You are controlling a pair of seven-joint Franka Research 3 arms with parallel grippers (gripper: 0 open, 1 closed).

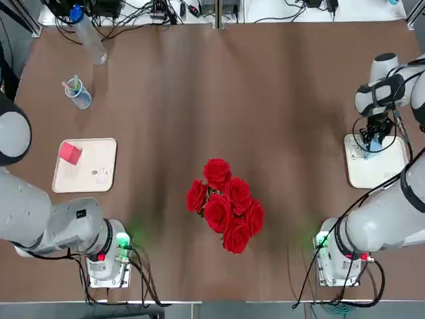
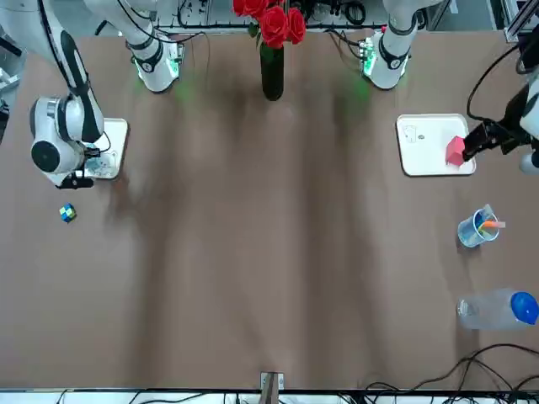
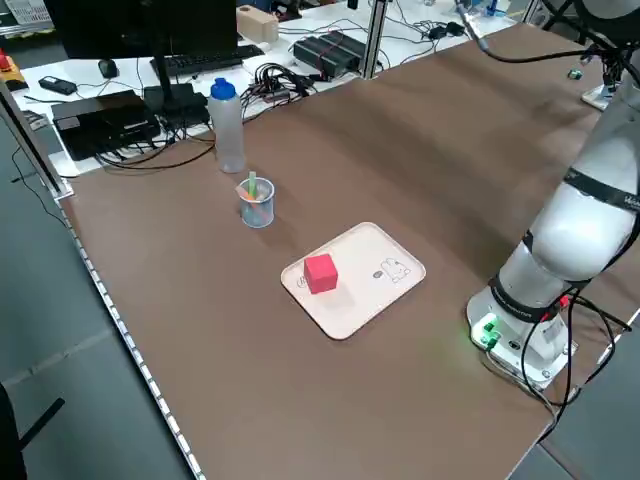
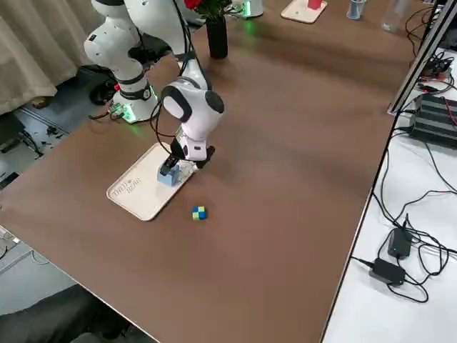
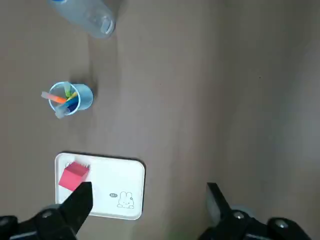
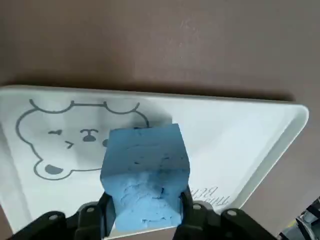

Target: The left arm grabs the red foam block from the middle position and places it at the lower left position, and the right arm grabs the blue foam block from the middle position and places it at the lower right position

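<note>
The red foam block [image 1: 70,153] lies in a far corner of the lower left position, a cream tray [image 1: 93,174] with a tiny grey mark; the block [image 3: 320,272] also shows in the left side view. My left gripper [image 5: 147,200] hangs open high above that tray, holding nothing. The blue foam block [image 6: 145,170] sits between the fingers of my right gripper [image 4: 173,168], which is shut on it. It is held low over the lower right position, a cream tray [image 6: 250,140] with a cartoon outline drawing. Whether the block touches the tray I cannot tell.
A vase of red roses [image 1: 226,205] stands near the table's front middle. A small cup with pens [image 1: 78,93] and a standing plastic bottle [image 1: 89,36] are at the far left. A tiny multicoloured puzzle cube [image 4: 198,212] lies beyond the right tray.
</note>
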